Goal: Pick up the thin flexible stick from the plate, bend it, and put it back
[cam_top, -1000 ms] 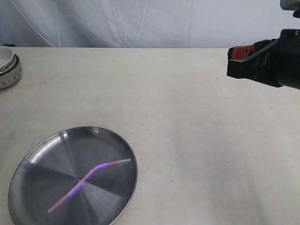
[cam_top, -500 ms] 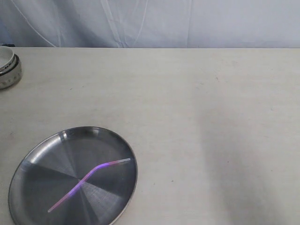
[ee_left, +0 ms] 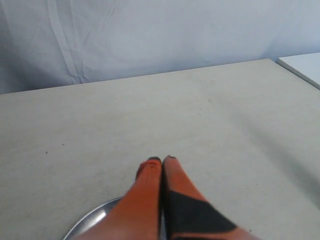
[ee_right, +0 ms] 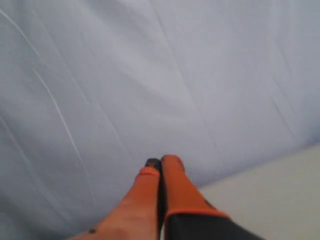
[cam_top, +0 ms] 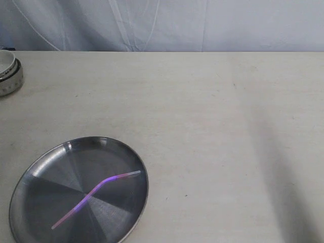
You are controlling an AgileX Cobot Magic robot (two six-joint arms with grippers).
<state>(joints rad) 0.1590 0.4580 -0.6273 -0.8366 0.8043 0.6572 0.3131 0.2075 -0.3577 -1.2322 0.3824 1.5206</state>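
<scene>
The shiny steel plate (cam_top: 35, 174) lies at the near left of the table in the exterior view. On it rests the thin pink-purple stick (cam_top: 93, 193), bent at a kink, its pale end towards the plate's right rim. Neither arm shows in the exterior view. In the left wrist view my left gripper (ee_left: 161, 160) is shut and empty, held above the table with a sliver of the plate's rim (ee_left: 87, 223) beneath it. My right gripper (ee_right: 161, 161) is shut and empty, raised and facing the backdrop cloth.
A small white bowl (cam_top: 9, 71) sits at the far left edge of the table. A pale cloth backdrop (cam_top: 162, 25) hangs behind the table's far edge. A white surface (ee_left: 305, 67) adjoins the table in the left wrist view.
The right arm, seen at the upper right one second ago, has withdrawn out of the exterior view. Plate and stick have not moved.
</scene>
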